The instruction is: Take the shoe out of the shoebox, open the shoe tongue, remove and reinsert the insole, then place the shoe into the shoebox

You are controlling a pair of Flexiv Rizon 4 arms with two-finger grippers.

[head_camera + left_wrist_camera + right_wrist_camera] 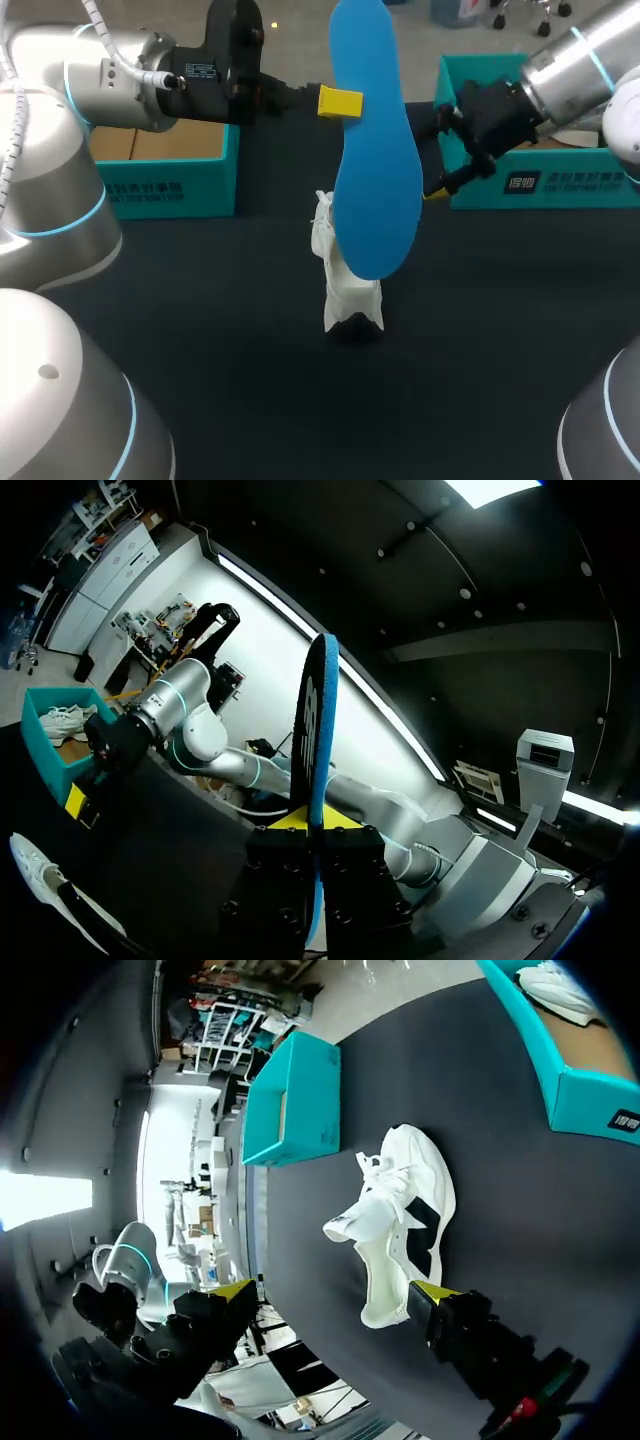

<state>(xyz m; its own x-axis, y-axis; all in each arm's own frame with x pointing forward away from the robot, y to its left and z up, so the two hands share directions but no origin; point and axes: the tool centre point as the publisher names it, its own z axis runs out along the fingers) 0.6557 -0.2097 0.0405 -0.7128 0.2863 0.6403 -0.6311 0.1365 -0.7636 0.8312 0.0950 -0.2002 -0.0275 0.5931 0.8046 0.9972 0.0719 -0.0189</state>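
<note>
My left gripper [340,102] is shut on a blue insole [375,150] and holds it upright, high over the table's middle. In the left wrist view the insole [318,740] stands edge-on out of the gripper [312,826]. A white shoe [350,290] with dark side patches lies on the black table under the insole. In the right wrist view the shoe [400,1220] lies ahead of my right gripper [335,1290], its tongue pulled up. My right gripper [443,152] is open and empty, just right of the insole.
A teal shoebox [170,170] stands at the back left. Another teal shoebox [540,185] stands at the back right behind my right arm, and a second white shoe [555,985] lies in it. The black table [250,400] stretches in front.
</note>
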